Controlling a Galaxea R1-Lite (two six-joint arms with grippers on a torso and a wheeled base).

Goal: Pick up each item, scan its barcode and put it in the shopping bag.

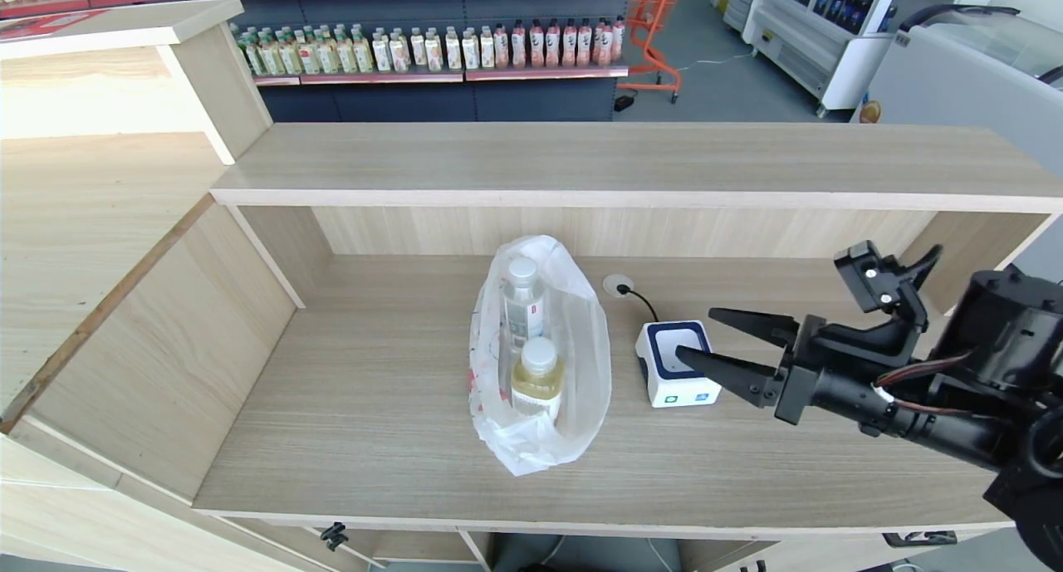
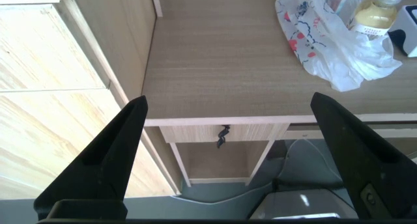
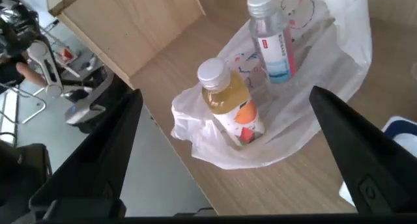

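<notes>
We show the clear bottle and yellow bottle inside the bag, beside the scanner. The right gripper, by the scanner, and left gripper, before the counter, gape wide, empty.

Scanner just beside shopping bag

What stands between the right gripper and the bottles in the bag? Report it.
Nothing visible blocks it. The right gripper, fingers open, hangs over the scanner, which sits low on the counter beside the shopping bag holding both bottles.
</notes>
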